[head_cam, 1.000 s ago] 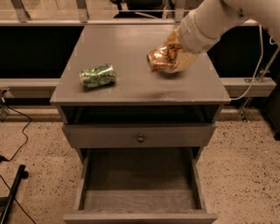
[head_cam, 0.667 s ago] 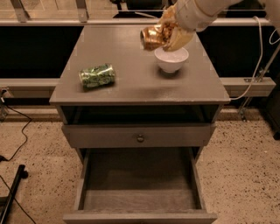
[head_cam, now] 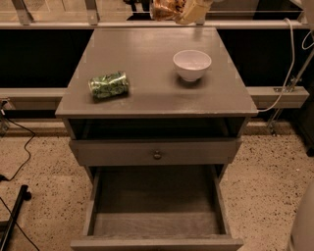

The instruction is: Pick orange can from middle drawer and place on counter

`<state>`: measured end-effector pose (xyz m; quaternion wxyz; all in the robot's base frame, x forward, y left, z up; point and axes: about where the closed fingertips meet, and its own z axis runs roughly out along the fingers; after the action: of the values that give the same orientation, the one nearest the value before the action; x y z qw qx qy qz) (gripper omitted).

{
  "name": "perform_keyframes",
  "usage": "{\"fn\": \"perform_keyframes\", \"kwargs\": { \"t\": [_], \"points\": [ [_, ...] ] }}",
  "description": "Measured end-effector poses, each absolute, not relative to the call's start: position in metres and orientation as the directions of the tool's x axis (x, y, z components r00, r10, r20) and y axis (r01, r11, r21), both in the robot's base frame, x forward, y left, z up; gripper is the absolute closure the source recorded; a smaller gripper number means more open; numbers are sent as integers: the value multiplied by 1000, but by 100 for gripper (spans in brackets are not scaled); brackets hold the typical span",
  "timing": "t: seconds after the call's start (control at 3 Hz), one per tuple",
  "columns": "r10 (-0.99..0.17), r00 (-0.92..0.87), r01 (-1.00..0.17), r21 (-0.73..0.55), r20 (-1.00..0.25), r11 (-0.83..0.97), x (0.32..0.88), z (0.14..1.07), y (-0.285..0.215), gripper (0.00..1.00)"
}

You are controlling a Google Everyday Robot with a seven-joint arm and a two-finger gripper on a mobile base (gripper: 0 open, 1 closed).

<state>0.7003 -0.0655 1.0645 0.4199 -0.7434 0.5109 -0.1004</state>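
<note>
My gripper (head_cam: pixel 180 12) is at the top edge of the camera view, above the back of the counter (head_cam: pixel 147 54). It is shut on the orange can (head_cam: pixel 164 9), a shiny copper-orange crumpled can held in the air, partly cut off by the frame. The middle drawer (head_cam: pixel 100 196) is pulled open at the bottom of the cabinet, and its plank floor is bare. The arm is mostly out of view.
A green patterned can (head_cam: pixel 109 84) lies on its side at the counter's left front. A white bowl (head_cam: pixel 192 63) stands at the right middle. A closed drawer front with a round knob (head_cam: pixel 157 154) sits above the open drawer. Cables lie on the speckled floor at left.
The gripper has carried the orange can up and toward the back of the counter, away from the white bowl, which now stands uncovered. The green can has not moved.
</note>
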Motion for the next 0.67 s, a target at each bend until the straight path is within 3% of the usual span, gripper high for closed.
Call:
{"fn": "perform_keyframes", "kwargs": {
  "t": [0.67],
  "points": [
    [-875,427,-607,-789,-229,-90,748,1039,-40,100]
  ]
}}
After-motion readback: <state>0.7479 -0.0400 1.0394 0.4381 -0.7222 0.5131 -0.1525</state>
